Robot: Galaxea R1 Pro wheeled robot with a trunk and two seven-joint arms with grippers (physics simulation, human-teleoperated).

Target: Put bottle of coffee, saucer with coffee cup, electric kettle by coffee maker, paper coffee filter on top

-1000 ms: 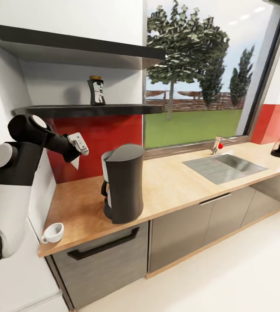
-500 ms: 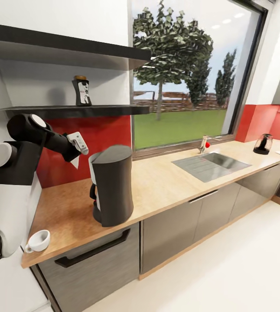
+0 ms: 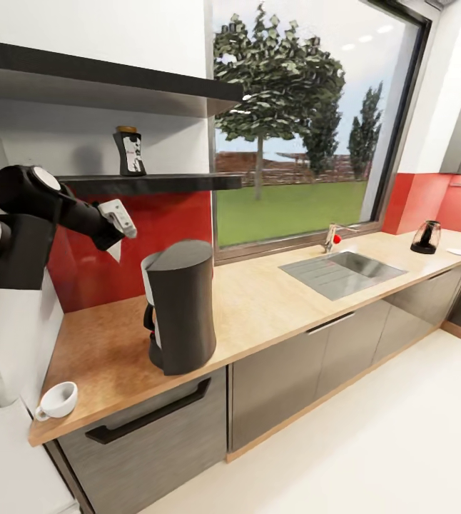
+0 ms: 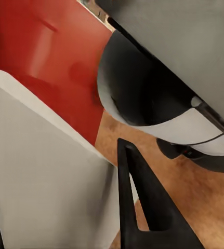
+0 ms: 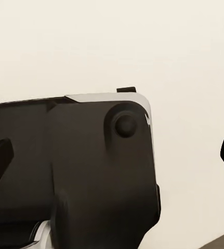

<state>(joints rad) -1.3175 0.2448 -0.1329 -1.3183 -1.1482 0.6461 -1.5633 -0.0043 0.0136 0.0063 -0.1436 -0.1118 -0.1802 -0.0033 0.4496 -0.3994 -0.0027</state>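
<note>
The dark-grey coffee maker (image 3: 181, 305) stands on the beige countertop (image 3: 280, 303) near its left end. Above and to the left of the machine, my left gripper (image 3: 113, 241) is shut on the white paper coffee filter (image 3: 115, 252). In the left wrist view the filter (image 4: 39, 176) lies against a black finger (image 4: 143, 207), with the coffee maker (image 4: 158, 88) beyond it. The bottle of coffee (image 3: 130, 152) stands on the black kitchen shelf (image 3: 159, 183). The white coffee cup (image 3: 58, 400) sits at the counter's front left corner. The electric kettle (image 3: 426, 237) and the saucer (image 3: 460, 251) are at the far right end. My right gripper (image 5: 112, 155) is open, facing part of the robot's dark body.
A sink (image 3: 341, 270) with a tap (image 3: 332, 237) is set into the counter under the large window. A red backsplash (image 3: 166, 228) runs behind the coffee maker. A second black shelf (image 3: 116, 82) hangs above the first. Grey cabinet fronts (image 3: 295, 378) line the pale floor.
The head view has swung right along the counter, bringing the saucer into sight. My left arm has risen slightly with the filter in its grip.
</note>
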